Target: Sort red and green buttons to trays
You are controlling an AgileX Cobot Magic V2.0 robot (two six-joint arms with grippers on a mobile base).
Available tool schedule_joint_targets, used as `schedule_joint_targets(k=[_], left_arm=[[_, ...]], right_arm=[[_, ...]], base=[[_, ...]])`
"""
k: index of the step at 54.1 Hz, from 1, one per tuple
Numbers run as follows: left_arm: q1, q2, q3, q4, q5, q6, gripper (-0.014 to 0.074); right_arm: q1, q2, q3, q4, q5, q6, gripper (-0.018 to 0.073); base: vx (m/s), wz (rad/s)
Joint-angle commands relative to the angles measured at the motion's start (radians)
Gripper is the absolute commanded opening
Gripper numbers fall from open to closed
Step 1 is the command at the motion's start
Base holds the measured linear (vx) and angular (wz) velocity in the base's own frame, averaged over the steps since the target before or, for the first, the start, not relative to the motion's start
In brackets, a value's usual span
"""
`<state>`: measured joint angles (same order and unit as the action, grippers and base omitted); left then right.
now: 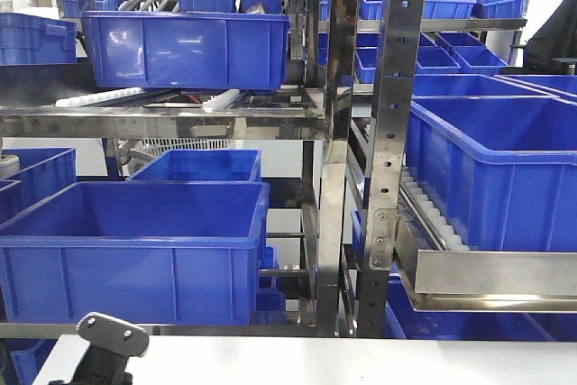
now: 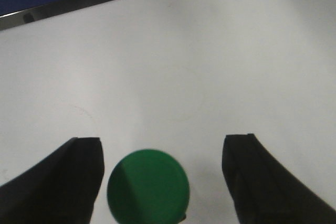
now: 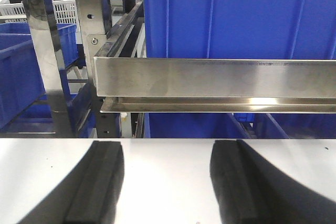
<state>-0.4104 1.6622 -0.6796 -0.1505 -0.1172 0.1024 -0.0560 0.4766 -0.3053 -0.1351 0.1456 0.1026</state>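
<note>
Your left gripper point(image 2: 163, 145) is released, its two dark fingers spread wide over the white table point(image 2: 210, 51), holding nothing. The green button point(image 2: 148, 186) sits on the table between those fingers, at the near edge of the left wrist view. It is off centre, closer to the finger point(image 2: 58, 182) on the left of that view than to the other, and touching neither. You look down on its round cap, so it seems to stand upright and has no long axis to line up with. A small shift toward that side should centre it before you close.

Your right gripper point(image 3: 168, 150) is also released and empty, facing the steel rack point(image 3: 210, 80) and the blue crates point(image 1: 135, 250), so the left arm is the nearer one. The red button and both trays are out of view.
</note>
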Motion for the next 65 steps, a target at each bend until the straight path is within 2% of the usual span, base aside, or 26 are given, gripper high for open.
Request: schedule_joint_targets(k=[1,6,18,35,59,65], left_arm=[[0.008,-0.038,-0.022,-0.014,-0.041,-0.005,0.0594],[0.008,-0.047,-0.022,-0.014,-0.013,-0.005,0.0594],[0.008,-0.039,-0.022,-0.014,-0.038,-0.005,0.0594],[0.059,0.022,-0.022,-0.014,-0.087,-0.004,0.0594],[0.058,0.121,-0.022,-0.014,-0.161,-0.005,0.0594],[0.058,0.132,-0.022,-0.014,-0.164,-0.005,0.0567]], right_arm=[[-0.005,0.011,-0.034,-0.003,-0.077,-0.003,0.0447],[-0.005,0.011,-0.034,-0.003,-0.078,-0.003,0.0447],[-0.005,0.011,-0.034,-0.003,-0.075,-0.003,0.0447],[-0.005,0.012,-0.034,-0.003,-0.075,-0.003,0.0447],[-0.005,0.014,-0.034,-0.003,-0.046,-0.003,0.0447],[-0.005,0.014,-0.034,-0.003,-0.045,-0.003,0.0445]], base=[[0.0,0.0],[0.0,0.0],[0.0,0.0],[0.0,0.0],[0.0,0.0],[0.0,0.0]])
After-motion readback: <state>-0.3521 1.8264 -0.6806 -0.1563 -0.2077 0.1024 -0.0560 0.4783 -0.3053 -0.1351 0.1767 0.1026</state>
